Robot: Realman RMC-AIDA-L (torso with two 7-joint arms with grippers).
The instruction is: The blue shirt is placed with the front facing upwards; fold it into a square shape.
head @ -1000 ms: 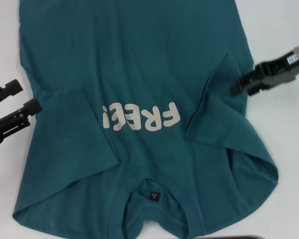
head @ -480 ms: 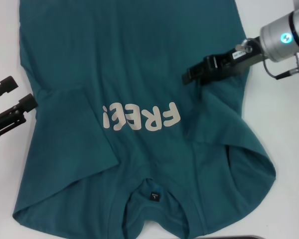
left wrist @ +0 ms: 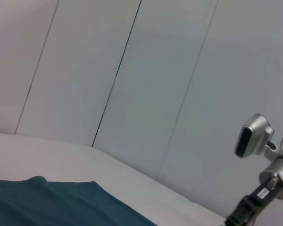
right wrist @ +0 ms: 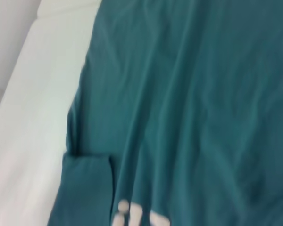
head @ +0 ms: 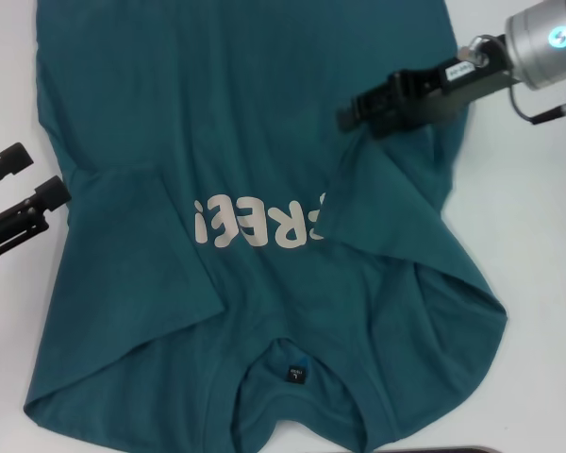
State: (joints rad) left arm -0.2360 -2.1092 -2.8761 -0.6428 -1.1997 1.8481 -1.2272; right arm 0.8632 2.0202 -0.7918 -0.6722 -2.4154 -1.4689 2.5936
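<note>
The blue shirt [head: 245,113] lies spread on the white table [head: 538,283], its cream letters [head: 255,222] upside down to me and its black neck label [head: 293,374] near the front edge. My right gripper [head: 351,111] hangs over the shirt's right half, part open, and holds a lifted flap [head: 377,208] that hides the last letter. My left gripper [head: 36,175] hangs open above the table just off the left sleeve [head: 123,245]. The right wrist view shows the shirt [right wrist: 188,103] and the letters [right wrist: 132,214]. The left wrist view catches a corner of the shirt [left wrist: 61,205].
Bare table runs along both sides of the shirt. A dark object [head: 434,450] peeks in at the front edge. In the left wrist view, a panelled wall [left wrist: 132,84] stands behind the table and my right arm [left wrist: 269,179] shows far off.
My right gripper has moved left from the shirt's right edge to over its body, dragging the right side inward so the flap now covers the letter F. The left gripper has barely moved.
</note>
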